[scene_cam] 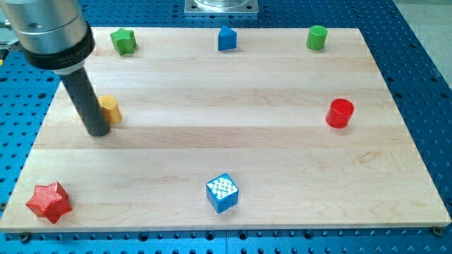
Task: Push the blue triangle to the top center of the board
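1. Blue triangle (226,38): seen at the board's (212,141) top centre.
2. My tip (98,132): seen at the view's left, touching the yellow block (109,109).
3. Green star (123,41), green cylinder (317,37): top edge.
4. Red cylinder (340,113): right.
5. Red star (49,202), blue cube (222,192): bottom.

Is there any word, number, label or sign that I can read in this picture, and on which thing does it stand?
None: no readable text anywhere.
The blue cube has a white dotted pattern on top, not letters or digits.
The other blocks, the wooden board and the dark rod bear no marks.
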You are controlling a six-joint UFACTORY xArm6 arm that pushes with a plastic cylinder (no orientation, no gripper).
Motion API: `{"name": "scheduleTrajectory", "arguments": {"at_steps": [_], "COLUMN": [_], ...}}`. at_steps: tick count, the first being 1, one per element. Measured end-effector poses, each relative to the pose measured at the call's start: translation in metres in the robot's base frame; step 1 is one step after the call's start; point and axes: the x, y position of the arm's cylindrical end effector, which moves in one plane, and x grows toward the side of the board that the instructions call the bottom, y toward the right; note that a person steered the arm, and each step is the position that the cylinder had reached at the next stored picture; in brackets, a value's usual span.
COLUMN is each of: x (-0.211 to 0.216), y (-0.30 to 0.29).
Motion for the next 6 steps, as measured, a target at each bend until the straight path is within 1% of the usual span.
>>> {"name": "scheduleTrajectory", "arguments": {"at_steps": [1, 2, 3, 5, 6], "x": [-0.004, -0.044, -0.083, -0.164, -0.213], "y": [0.053, 0.067, 0.098, 0.213, 0.218]}}
